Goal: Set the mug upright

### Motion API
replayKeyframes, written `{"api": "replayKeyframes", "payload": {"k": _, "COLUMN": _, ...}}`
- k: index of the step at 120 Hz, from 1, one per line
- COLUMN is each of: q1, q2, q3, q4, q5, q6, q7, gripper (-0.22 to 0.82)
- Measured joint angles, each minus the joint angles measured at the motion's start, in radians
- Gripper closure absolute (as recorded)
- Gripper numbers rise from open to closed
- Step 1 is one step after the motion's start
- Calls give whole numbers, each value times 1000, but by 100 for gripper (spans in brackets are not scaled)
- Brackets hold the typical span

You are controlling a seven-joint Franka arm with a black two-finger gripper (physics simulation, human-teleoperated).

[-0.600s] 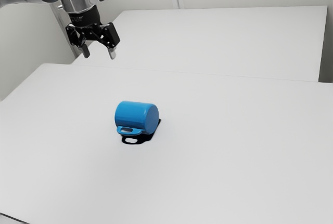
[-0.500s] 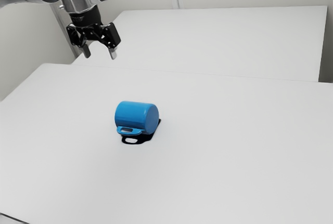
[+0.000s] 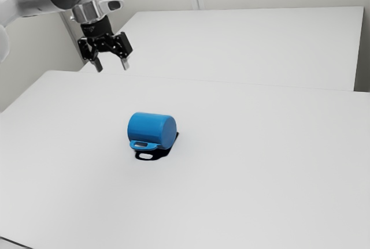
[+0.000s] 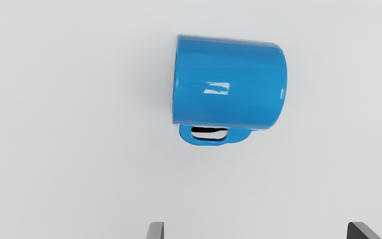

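The gripper [image 3: 112, 66] was in the exterior view's upper left, and its two fingers stood wide apart. The mug [image 3: 148, 127] lay on its side on the table [image 3: 260, 174], a little left of that view's centre

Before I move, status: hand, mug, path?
Hand open, empty, raised. Blue mug lying on its side, untouched. No obstacle seen between them.

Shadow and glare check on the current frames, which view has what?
Exterior view: hard black shadow by the blue mug, light gap in it under the handle; even, pale table. Wrist view: blocky white glare on the mug's side, thin streak near its rounded end, black band through the handle's opening, probably that shadow, plus faint soft shading beside the other end.
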Motion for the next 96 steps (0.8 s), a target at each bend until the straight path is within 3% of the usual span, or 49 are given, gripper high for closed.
{"api": "replayKeyframes", "payload": {"k": 46, "q1": 121, "q2": 91, "q3": -1, "q4": -97, "q5": -140, "q6": 66, "q7": 105, "gripper": 0}}
{"api": "replayKeyframes", "payload": {"k": 69, "q1": 137, "q2": 97, "q3": -4, "q4": -194, "q5": -188, "q6": 183, "q7": 185, "gripper": 0}}
{"api": "replayKeyframes", "payload": {"k": 96, "q1": 153, "q2": 166, "q3": -9, "q4": -219, "q5": -245, "q6": 304, "q7": 283, "gripper": 0}}
